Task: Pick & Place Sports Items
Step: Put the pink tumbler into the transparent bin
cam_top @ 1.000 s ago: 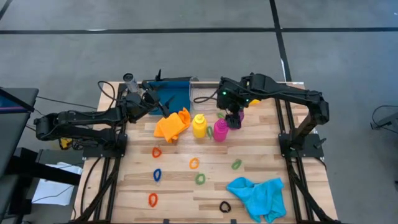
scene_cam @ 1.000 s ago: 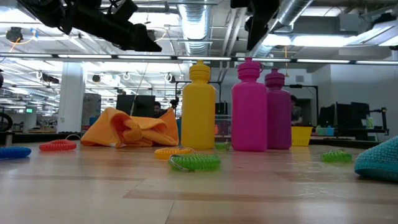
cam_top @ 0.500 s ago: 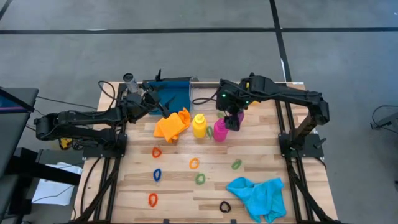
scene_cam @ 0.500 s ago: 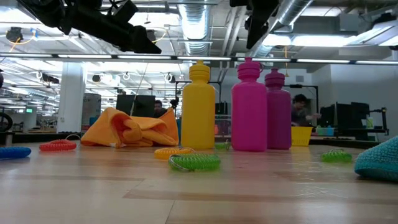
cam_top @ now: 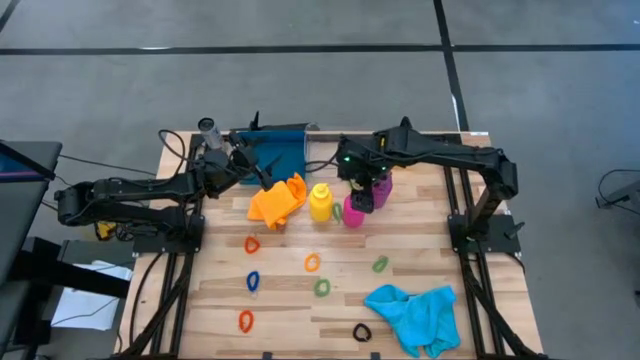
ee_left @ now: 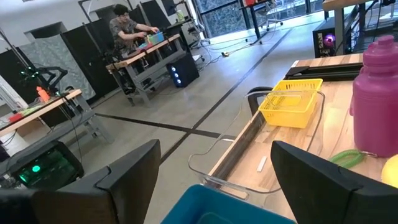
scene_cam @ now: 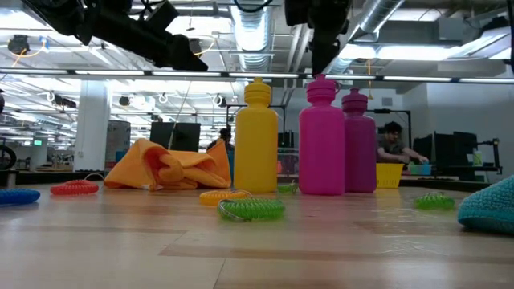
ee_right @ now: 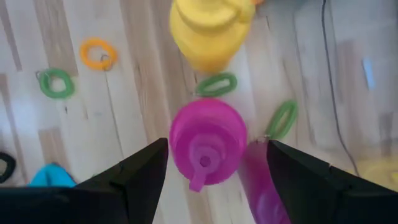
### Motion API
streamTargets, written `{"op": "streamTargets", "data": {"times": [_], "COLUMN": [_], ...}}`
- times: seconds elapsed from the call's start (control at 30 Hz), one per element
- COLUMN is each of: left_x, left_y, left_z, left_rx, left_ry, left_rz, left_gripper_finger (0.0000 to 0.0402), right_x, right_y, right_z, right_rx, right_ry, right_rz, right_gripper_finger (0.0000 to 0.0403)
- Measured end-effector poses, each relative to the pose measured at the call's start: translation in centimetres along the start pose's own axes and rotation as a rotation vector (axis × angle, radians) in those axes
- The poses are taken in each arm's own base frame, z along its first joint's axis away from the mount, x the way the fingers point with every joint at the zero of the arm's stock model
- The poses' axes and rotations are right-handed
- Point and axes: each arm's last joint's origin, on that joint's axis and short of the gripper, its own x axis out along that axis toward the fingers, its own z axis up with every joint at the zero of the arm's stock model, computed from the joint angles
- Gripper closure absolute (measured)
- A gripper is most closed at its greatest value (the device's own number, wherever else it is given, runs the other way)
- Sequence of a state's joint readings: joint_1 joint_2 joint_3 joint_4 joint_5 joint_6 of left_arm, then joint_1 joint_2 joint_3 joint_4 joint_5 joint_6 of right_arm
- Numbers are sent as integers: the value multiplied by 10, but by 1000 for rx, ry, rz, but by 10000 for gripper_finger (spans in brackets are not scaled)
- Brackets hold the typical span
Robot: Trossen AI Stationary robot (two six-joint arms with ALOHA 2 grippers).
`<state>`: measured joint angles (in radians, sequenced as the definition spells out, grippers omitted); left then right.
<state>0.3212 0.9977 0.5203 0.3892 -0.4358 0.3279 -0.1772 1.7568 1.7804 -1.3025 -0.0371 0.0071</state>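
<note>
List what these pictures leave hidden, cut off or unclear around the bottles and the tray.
- Purple bottle: low view, its left side hidden by the magenta bottle; high view, mostly under the right end effector.
- Blue tray: high view, part covered by the left arm; its contents cannot be seen.
- Cyan cloth: low view, cut off by the right edge.
- Yellow bottle: right wrist view, blurred and cut off by the edge.

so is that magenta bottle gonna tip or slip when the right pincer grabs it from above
Tipping looks possible: the magenta bottle stands tall on a narrow base, close beside the purple bottle, so a sideways nudge may knock both. Its smooth plastic probably slips somewhat. The right pincer, open, hangs right over its cap, which favours a centred grab.
</note>
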Motion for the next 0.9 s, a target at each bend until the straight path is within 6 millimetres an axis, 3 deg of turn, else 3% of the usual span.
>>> {"op": "streamTargets", "data": {"times": [0.6, 0.9], "left_x": [0, 0], "left_y": [0, 0], "left_z": [0, -1], "left_rx": [2, 2], "left_ry": [5, 5], "left_rz": [-2, -2], "left_gripper_finger": [101, 101], "right_x": [5, 40], "right_y": [7, 9], "right_z": [-1, -13], "right_rx": [24, 24], "right_ry": [21, 104], "right_rz": [-17, -22], "right_gripper_finger": [137, 137]}}
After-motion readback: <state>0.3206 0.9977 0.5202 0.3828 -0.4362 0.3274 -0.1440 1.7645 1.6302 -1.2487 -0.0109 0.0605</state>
